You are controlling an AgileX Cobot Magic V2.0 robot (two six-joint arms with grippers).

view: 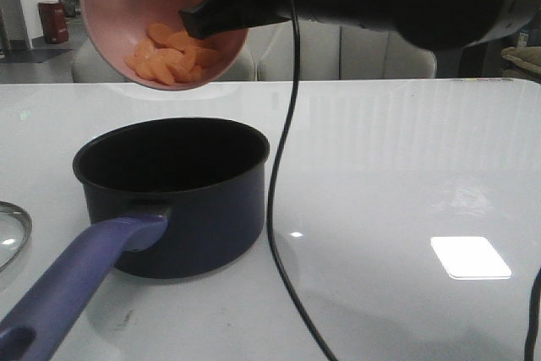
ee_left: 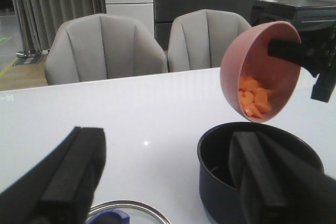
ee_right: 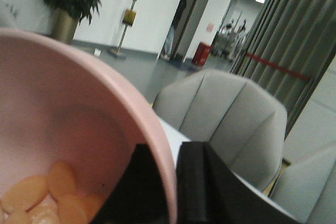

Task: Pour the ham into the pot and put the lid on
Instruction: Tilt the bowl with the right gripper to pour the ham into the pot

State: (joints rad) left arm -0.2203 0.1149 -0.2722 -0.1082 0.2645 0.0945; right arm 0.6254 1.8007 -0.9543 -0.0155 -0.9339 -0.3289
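One pink bowl (view: 161, 14), one saucepan (view: 173, 196), one glass lid (view: 12, 230) at the table (view: 406, 209) edge in the front view. Right gripper (view: 203, 16) has its jaws clamped on the bowl rim, bowl partly tipped, mouth facing mostly sideways toward the front camera. Ham slices (view: 169, 57) piled at the bowl's low lip, just under the jaws; roughly ten, heap overlaps so no exact count. Pan sits directly below the jaws, apart from the bowl, inside looks empty black. Purple handle (view: 76, 281) points toward the camera. One black cable (view: 283, 209) hangs beside the pan.

Step, by my read: pour in progress, nothing in the pan yet. Next move needs more tilt so the slices slide over the lip, keeping the lip above the pan mouth.

Left wrist view: left gripper (ee_left: 168, 182) jaws spread wide, holding nothing. Lid rim with blue knob (ee_left: 107, 216) lies between and just below the jaws; pan partly behind one finger. Bowl up beyond the jaws, over the pan, slices visible. Two grey chairs (ee_left: 105, 45) behind the table. Left arm looks staged for the lid grab after the pour.

Right wrist view: jaws pinch the bowl wall, one finger inside, one outside. About four slices visible at the bowl bottom, rest cropped. Pan and lid not in view.
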